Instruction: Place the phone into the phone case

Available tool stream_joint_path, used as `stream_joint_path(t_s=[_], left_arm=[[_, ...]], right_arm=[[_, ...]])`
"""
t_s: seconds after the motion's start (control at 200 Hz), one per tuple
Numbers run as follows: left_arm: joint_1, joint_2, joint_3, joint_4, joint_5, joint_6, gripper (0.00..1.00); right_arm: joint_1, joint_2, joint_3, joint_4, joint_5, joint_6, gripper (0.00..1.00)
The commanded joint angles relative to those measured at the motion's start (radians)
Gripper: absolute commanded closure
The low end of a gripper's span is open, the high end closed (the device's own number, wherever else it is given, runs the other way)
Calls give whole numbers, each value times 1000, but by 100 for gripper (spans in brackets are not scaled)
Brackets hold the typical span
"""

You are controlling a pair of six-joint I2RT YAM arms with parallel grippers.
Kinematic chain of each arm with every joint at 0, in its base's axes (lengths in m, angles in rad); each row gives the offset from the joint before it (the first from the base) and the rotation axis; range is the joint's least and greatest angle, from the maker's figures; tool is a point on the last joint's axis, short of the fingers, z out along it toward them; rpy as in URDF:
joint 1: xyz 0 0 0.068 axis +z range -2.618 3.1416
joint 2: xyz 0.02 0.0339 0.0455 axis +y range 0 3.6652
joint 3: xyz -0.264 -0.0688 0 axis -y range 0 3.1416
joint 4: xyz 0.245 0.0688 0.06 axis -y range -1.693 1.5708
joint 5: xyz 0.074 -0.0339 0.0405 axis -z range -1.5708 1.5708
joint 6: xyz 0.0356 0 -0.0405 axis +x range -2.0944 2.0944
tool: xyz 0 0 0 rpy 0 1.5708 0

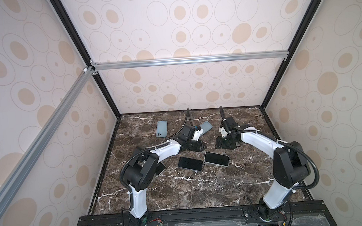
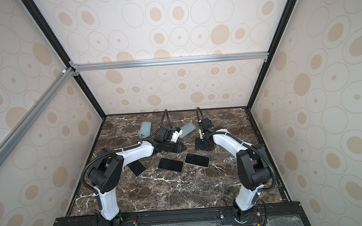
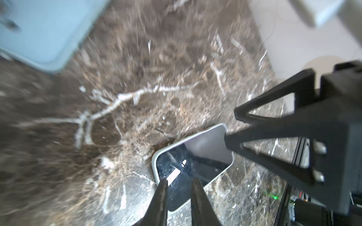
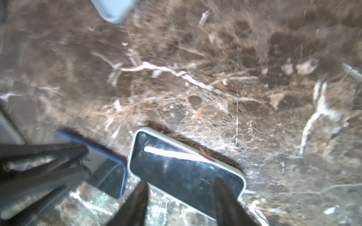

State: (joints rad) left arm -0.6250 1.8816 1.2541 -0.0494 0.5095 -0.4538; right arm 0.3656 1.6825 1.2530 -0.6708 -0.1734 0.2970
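Since the right gripper (image 4: pixel 180 182) hangs with jaws apart and empty by the white-rimmed phone (image 1: pixel 216 158) at centre, it should probably straddle the long edges squarely before pinching, then carry it to the blue-grey phone case (image 1: pixel 207 126) lying farther back. Both arms arch inward, wrists bent down. The left gripper (image 3: pixel 179 181) has its jaws narrowly apart, holding nothing.
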Motion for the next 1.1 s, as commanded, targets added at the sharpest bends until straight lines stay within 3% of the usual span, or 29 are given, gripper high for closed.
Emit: stream_joint_path(t_s=[0.0, 0.245, 0.37, 0.485, 0.515, 0.585, 0.59, 0.595, 0.605, 0.62, 0.87, 1.005, 1.095], left_arm=[[30, -85, -26, 85, -72, 40, 77], [68, -242, -102, 164, -181, 143, 74], [76, -331, -163, 224, -262, 204, 65], [89, -378, -192, 261, -286, 237, 60], [92, -382, -193, 261, -285, 245, 59], [97, -395, -198, 269, -288, 261, 57], [97, -395, -200, 269, -289, 262, 56], [98, -397, -200, 271, -290, 263, 56], [98, -400, -203, 272, -292, 265, 56], [99, -401, -208, 278, -295, 267, 55], [100, -469, -286, 398, -298, 308, 47], [99, -486, -316, 439, -307, 312, 44], [100, -483, -321, 446, -313, 310, 44]], right_arm=[[7, -47, 10, -53, -67, -278, 40], [6, -27, 50, -165, -69, -584, 39], [9, -26, 3, -151, -94, -722, 39], [9, -6, -1, -144, -92, -753, 36], [9, 8, 4, -149, -86, -760, 26], [15, 39, 16, -157, -48, -772, 23], [16, 44, 17, -158, -40, -773, 13], [16, 44, 17, -158, -40, -773, 13], [17, 47, 17, -159, -32, -773, 3], [20, 53, 19, -159, -22, -776, 0], [54, 118, 21, -172, 1, -816, 0], [79, 144, 6, -153, 130, -822, 1], [80, 155, 6, -152, 142, -824, 1]])
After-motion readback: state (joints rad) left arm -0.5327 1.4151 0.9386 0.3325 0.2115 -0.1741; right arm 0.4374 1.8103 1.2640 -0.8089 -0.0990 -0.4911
